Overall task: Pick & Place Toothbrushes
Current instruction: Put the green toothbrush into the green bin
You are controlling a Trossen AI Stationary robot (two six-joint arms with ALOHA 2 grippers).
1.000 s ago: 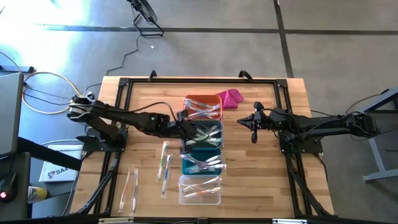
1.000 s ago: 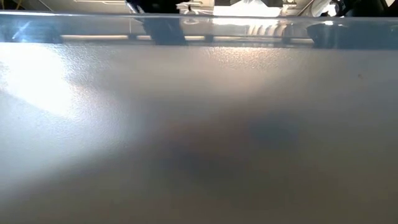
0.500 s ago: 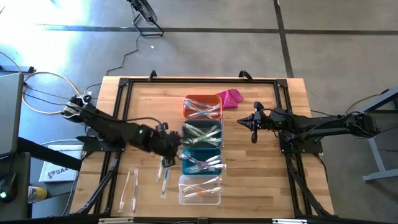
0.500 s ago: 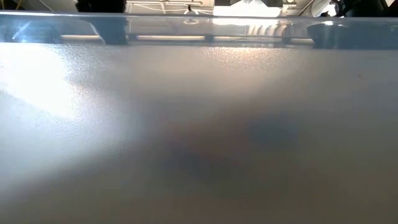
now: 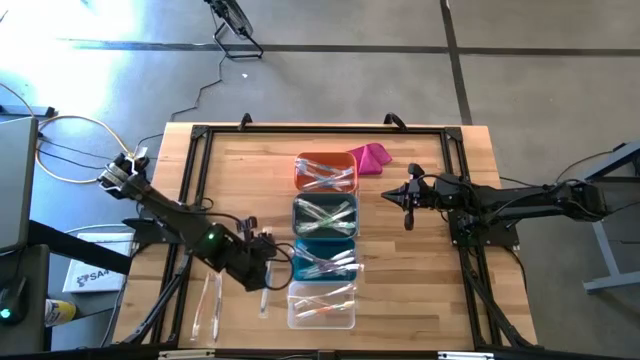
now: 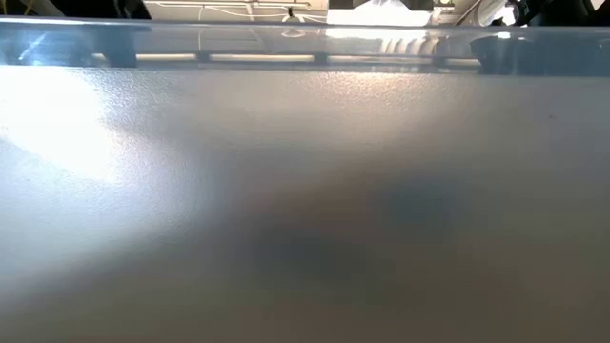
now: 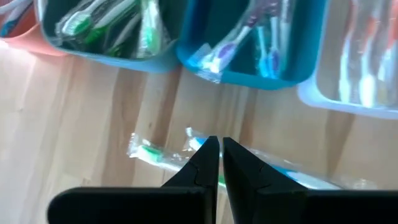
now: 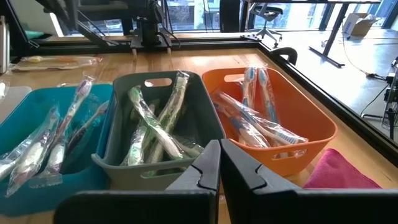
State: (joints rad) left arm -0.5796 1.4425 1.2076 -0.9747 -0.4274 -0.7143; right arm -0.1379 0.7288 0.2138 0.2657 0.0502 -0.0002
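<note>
Left gripper (image 5: 262,268) closed and empty above loose toothbrushes (image 5: 265,262) near the tabletop's front-left edge, right gripper (image 5: 407,205) closed by the bins (image 5: 324,245); risk of pushing slippery wrappers aside if lowered without opening.

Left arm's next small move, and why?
Probably open the left gripper and lower it onto the green-tipped wrapped toothbrush lying loose on the wooden table. Its fingers are shut and empty above the toothbrush, beside the teal plastic bin.
</note>
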